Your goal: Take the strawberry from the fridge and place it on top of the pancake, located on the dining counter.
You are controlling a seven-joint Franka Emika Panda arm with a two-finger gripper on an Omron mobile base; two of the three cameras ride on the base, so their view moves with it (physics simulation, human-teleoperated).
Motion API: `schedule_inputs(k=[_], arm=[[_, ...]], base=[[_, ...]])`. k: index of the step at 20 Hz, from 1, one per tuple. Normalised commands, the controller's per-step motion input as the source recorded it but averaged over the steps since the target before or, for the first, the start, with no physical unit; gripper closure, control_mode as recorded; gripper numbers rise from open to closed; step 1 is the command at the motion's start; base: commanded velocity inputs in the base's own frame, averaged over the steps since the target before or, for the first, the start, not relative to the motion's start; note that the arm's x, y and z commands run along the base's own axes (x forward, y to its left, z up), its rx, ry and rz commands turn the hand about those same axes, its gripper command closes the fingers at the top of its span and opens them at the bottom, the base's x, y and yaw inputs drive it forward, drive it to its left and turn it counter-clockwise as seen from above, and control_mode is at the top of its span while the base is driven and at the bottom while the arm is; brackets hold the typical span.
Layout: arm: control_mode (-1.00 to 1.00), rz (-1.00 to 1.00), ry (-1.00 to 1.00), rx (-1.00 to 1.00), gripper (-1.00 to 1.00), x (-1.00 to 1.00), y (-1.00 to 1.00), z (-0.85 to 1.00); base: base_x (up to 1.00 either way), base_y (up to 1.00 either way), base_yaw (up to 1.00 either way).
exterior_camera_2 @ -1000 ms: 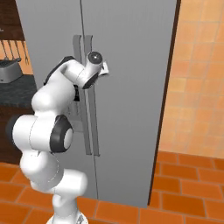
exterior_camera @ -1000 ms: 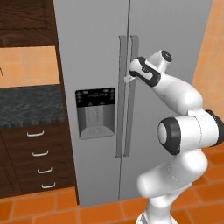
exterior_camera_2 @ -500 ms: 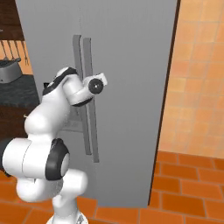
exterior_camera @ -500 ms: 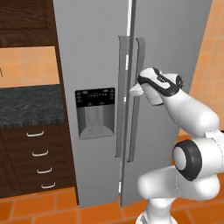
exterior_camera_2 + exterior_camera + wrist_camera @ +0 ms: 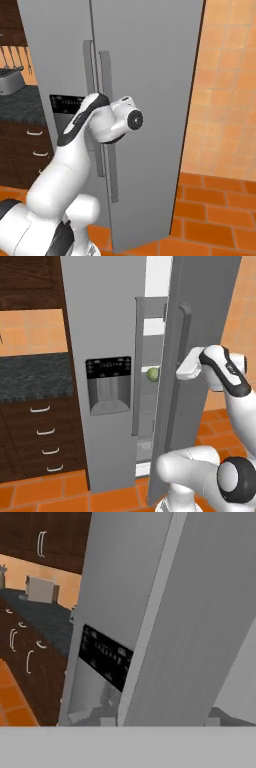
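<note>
Gripping zone at right door handle of fridge; jaws' state impossible to tell. Door ajar, gap at nine o'clock, strawberry unseen inside.

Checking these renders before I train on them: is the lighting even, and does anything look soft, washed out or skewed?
Left base view: flat, even light; the fridge interior seen through the open gap is washed near white, and the small green fruit is soft-edged. Right base view: even, no glare on the door. Hand view: rolled, so the door edges slant; the dispenser panel is blurry.
</note>
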Motion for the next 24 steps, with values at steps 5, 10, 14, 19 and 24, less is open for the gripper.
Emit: schedule_inputs(k=[5,10,14,19,24], arm=[[-1.0,0.15,0.0,0.04,1.0,-0.91,-0.38,0.0],[-1.0,0.01,0.06,0.0,-1.0,-0.12,-0.02,-0.1],[-1.0,0.0,0.01,0.0,-1.0,-0.14,-0.26,-0.01],[-1.0,-0.1,0.0,0.0,-1.0,-0.55,-0.03,0.07],[-1.0,-0.24,-0.01,-0.15,-1.0,-0.32,0.46,0.27]], base=[[0.0,0.0,0.0],[0.0,0.0,0.0],[0.0,0.0,0.0],[0.0,0.0,0.0],[0.0,0.0,0.0]])
